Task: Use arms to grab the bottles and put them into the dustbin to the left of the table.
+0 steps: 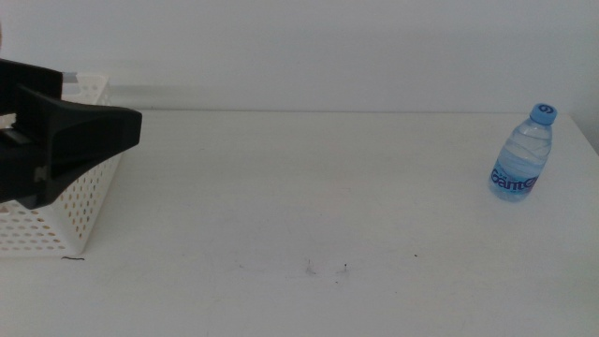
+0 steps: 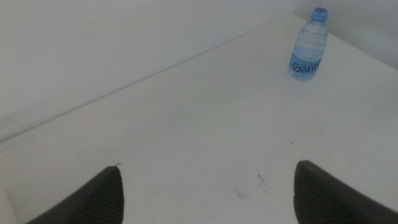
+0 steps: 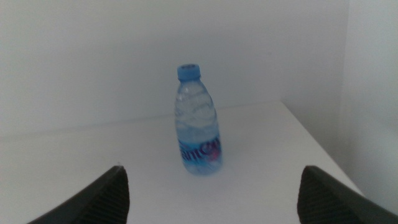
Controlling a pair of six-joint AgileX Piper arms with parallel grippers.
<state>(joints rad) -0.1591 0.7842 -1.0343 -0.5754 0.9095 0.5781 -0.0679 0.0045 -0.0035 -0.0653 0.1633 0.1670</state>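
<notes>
Across the large flat white desk (image 1: 309,187), scattered with a few small dark specks, stood very little. At its left edge, a white rectangular plastic basket with perforated sides (image 1: 80,201), partly hidden behind the black left arm (image 1: 56,140) reaching in over it. Left gripper (image 2: 205,199) hung above bare desk, jaws spread wide, released, holding nothing. Right gripper (image 3: 211,199) likewise released, jaws wide apart, aimed at the bottle yet well short of it. Far right, near the back corner, upright and untouched: a small clear water bottle with blue cap and blue label (image 1: 524,154).
</notes>
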